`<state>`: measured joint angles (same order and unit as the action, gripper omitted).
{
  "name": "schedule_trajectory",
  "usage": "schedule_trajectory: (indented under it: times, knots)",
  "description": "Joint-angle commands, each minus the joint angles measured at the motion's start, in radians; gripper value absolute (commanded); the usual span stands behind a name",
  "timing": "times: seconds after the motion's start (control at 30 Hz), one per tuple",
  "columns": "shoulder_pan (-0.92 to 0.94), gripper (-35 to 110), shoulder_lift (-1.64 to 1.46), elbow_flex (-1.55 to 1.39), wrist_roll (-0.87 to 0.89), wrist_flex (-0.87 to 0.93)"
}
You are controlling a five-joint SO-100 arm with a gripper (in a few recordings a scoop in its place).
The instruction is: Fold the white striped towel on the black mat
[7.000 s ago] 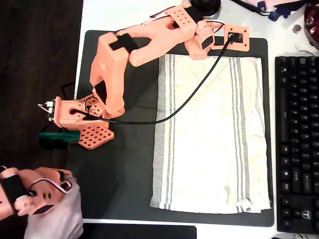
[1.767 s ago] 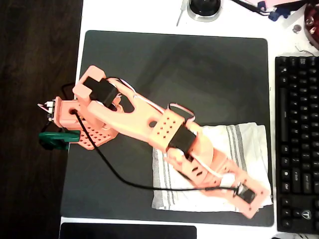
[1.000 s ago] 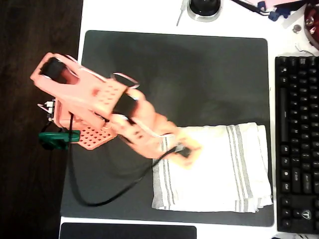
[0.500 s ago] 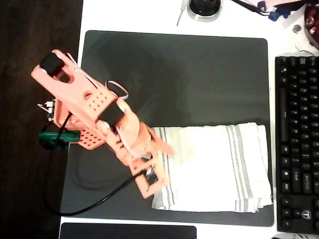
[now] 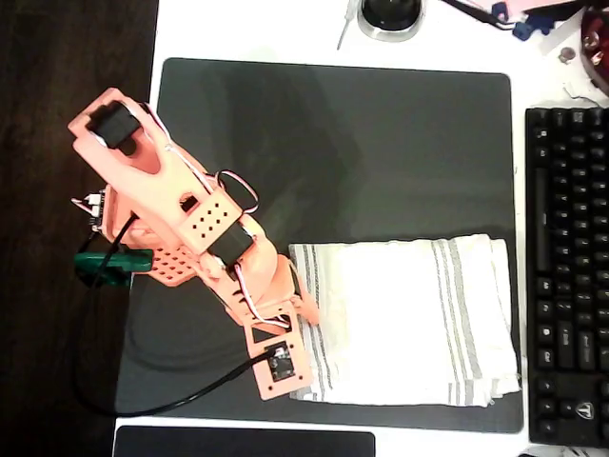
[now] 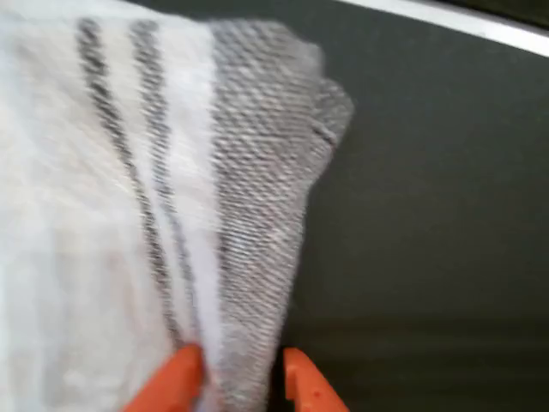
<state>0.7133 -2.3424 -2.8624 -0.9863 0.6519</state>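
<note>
The white striped towel (image 5: 419,319) lies doubled over on the lower right part of the black mat (image 5: 333,143), its grey stripes running near the left and right edges. My orange gripper (image 5: 306,314) sits at the towel's left edge, close to the lower left corner. In the wrist view the two orange fingertips (image 6: 180,378) stand on either side of the grey-banded border of the towel (image 6: 103,215), which rises slightly off the mat (image 6: 429,215). The gripper (image 6: 240,382) is still open around that border.
A black keyboard (image 5: 569,276) lies along the right side of the mat. A round object (image 5: 390,14) stands beyond the mat's far edge. A green clamp (image 5: 109,267) holds the arm's base at the left. Another black pad (image 5: 243,443) lies at the bottom edge.
The towel, spread flat seven seconds ago, now lies folded in half. My arm swung from the towel's lower right corner across to its left edge and came down on the border.
</note>
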Motion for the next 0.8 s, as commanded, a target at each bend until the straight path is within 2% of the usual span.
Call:
schedule_trajectory:
  times: [0.0,0.07,0.27,0.6,0.77]
  knots:
    - [-0.026,6,0.023,0.005,0.005,0.012]
    - [-0.040,1,0.023,0.020,0.017,0.026]
    - [-0.063,0,-0.011,0.084,0.028,0.150]
    - [0.000,0,-0.278,0.299,-0.054,0.644]
    - [0.011,0,-0.298,0.446,-0.071,0.758]
